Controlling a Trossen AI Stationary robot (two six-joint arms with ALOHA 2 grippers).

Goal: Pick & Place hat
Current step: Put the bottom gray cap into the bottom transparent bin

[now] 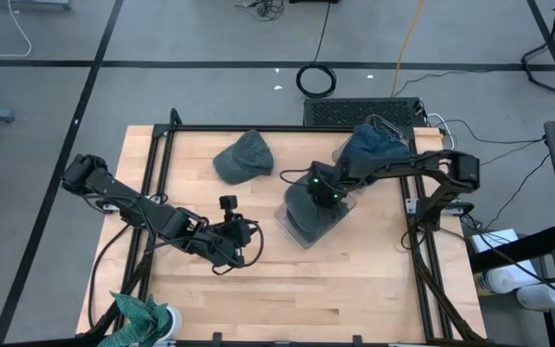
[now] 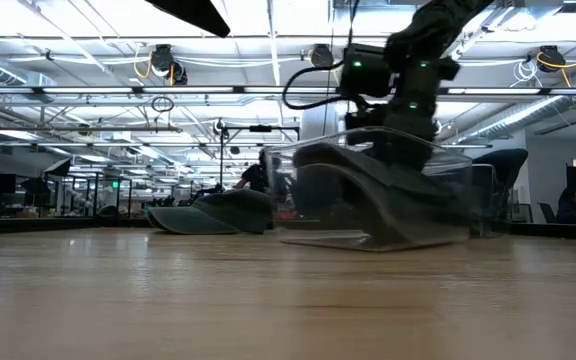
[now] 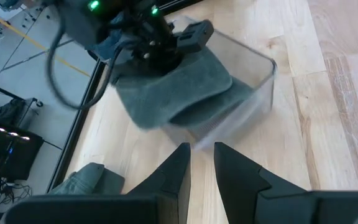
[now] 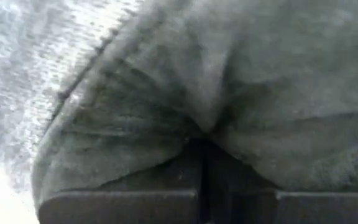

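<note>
A grey hat (image 1: 308, 207) lies in a clear plastic bin (image 3: 263, 78) at the table's middle right. My right gripper (image 1: 324, 191) stands above the bin, pointing steeply down, and is shut on the hat's cloth. In the low view the hat (image 2: 368, 185) fills the bin below the gripper. My left gripper (image 1: 251, 239) hovers to the bin's left, nearer the table's front. It points toward the bin, and its fingers (image 3: 182, 171) stand a narrow gap apart with nothing between them. My right gripper pinches a bunched fold of the hat's crown cloth (image 4: 213, 115) between its two shut fingers; creases run out from the pinch. The fingers come from above, pointing steeply down. The hat sits inside the bin, spread out below the fingers.
A second grey-green hat (image 1: 244, 156) lies on the table beyond the bin, toward the far left. A blue hat (image 1: 374, 145) sits at the far right corner. A teal cloth (image 1: 143, 313) is at the near left corner. Black frame rails (image 1: 152, 173) run along the table's sides.
</note>
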